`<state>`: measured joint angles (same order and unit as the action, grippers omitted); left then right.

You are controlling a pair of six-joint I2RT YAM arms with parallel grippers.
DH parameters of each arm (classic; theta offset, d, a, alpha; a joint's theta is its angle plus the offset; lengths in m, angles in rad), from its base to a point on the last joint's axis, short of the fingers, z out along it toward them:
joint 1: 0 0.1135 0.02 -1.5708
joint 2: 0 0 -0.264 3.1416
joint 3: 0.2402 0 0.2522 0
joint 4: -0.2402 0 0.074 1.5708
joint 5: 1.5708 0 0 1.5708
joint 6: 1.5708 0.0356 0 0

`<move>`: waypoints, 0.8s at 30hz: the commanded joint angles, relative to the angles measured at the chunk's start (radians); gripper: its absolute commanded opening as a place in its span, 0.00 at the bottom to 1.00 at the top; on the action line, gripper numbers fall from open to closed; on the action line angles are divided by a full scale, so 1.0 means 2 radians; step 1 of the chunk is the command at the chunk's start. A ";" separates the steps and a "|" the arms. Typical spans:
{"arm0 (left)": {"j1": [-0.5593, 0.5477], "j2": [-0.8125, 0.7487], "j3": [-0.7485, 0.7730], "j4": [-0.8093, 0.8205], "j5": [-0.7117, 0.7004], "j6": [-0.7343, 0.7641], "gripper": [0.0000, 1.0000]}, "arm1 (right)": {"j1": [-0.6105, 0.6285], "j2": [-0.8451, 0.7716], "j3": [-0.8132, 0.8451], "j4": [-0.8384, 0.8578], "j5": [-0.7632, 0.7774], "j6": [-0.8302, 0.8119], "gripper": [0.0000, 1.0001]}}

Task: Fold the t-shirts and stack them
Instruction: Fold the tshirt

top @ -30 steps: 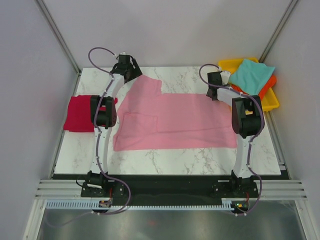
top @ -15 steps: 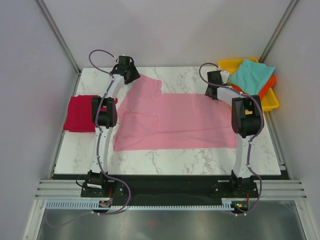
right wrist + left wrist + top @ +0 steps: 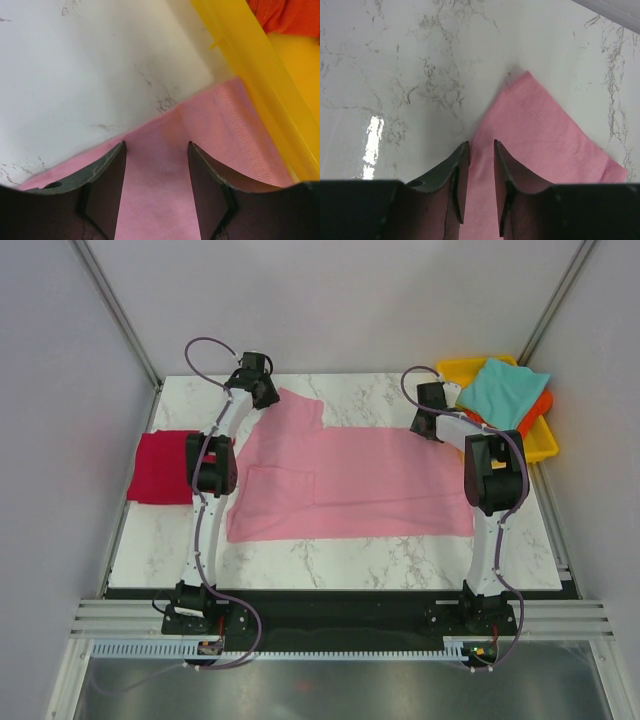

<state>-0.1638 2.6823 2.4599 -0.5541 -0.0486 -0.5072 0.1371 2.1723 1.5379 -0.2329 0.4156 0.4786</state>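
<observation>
Since the light pink t-shirt (image 3: 350,480) lies partly folded with its long axis running left to right across the middle of the top view, the coming lift turns on its two far corners, and each arm sits at its own. The left gripper (image 3: 268,394) is over the upper-left corner and the right gripper (image 3: 422,426) over the upper-right one, just beside the yellow tray (image 3: 545,448). Left jaws stand narrowly apart astride the hem, right jaws wider, cloth beneath both, neither visibly pinching. Drawing both corners toward the bottom of the frame would, I judge, fold it lengthwise.
</observation>
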 commanded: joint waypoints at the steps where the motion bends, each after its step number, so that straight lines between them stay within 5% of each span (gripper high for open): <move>1: -0.005 0.006 0.008 -0.045 0.017 0.023 0.32 | -0.003 -0.014 -0.005 0.003 -0.006 0.008 0.60; 3: -0.004 0.003 0.006 -0.044 0.010 0.026 0.11 | -0.002 -0.015 -0.005 0.003 -0.006 0.008 0.60; 5: -0.002 -0.001 0.003 -0.040 0.009 0.027 0.02 | -0.003 -0.015 -0.005 0.003 -0.005 0.008 0.60; 13: 0.042 -0.060 -0.077 0.007 0.034 0.023 0.02 | -0.006 -0.014 -0.004 0.010 -0.002 0.008 0.60; 24: 0.044 -0.071 -0.086 0.015 0.011 0.036 0.02 | -0.006 0.003 0.031 0.011 0.038 -0.008 0.67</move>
<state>-0.0792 2.5961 2.3013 -0.5247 0.0040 -0.4812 0.1307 2.1849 1.5684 -0.2241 0.4469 0.4744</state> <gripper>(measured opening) 0.026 0.650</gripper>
